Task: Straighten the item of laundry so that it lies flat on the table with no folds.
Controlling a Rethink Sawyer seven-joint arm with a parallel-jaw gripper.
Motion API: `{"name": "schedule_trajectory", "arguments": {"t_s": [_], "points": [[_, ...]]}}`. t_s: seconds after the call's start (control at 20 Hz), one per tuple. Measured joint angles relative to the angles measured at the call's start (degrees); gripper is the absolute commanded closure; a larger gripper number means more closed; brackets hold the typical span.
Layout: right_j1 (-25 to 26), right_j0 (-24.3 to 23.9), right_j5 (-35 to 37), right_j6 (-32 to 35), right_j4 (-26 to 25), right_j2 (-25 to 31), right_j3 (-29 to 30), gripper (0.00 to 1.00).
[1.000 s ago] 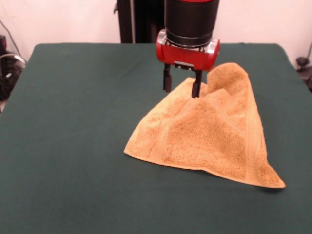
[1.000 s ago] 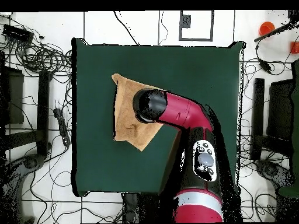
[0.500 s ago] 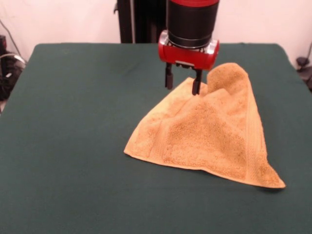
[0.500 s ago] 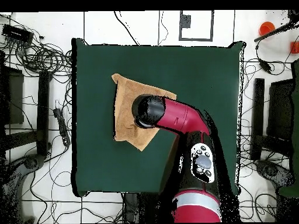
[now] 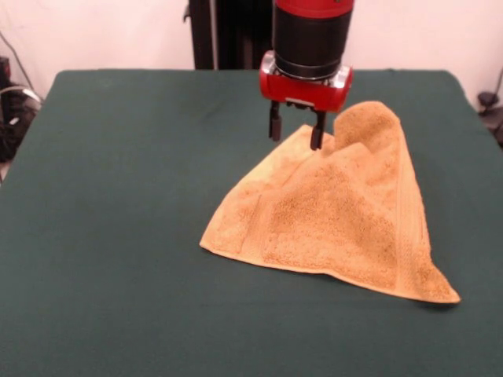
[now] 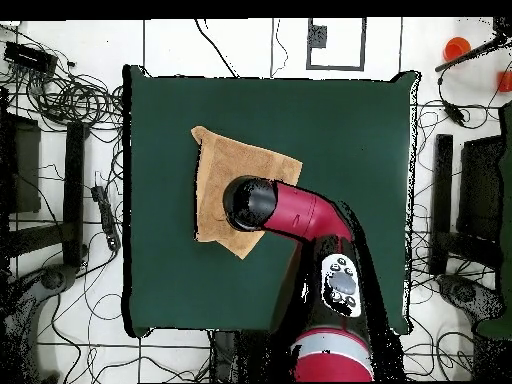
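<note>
Front view: the towel lies on the dark green surface, crumpled into a rough triangle. Its broad near edge rests flat on the cloth and runs to a pointed corner at the near right. At the far side the fabric is bunched up into a rounded hump that stands above the rest. A smoother woven band runs along the towel's right edge and another near its left edge. The gripper, red-bodied under a black cylinder, hangs just above the towel's far edge, immediately left of the hump. Its two dark fingers stand apart with open space between them and hold nothing; the right-hand one ends at, or just over, the pile. Behind the surface are a pale wall and a dark upright post.

Overhead view: the towel shows as a tan patch lying towards one side of the surface, well inside its edges. The red arm reaches over the towel and covers part of it, so the fingers are hidden here. Around the surface the pale floor is strewn with black cables, and an orange object sits in one corner.
</note>
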Motion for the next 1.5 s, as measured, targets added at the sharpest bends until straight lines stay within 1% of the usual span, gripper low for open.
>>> {"name": "schedule_trajectory", "arguments": {"t_s": [0.75, 1.5], "points": [[-0.02, 0.31, -1.98, 0.0, -0.05, 0.0, 5.06, 0.0], [0.02, 0.32, -1.98, 0.0, -0.04, 0.0, 5.33, 0.0]]}}
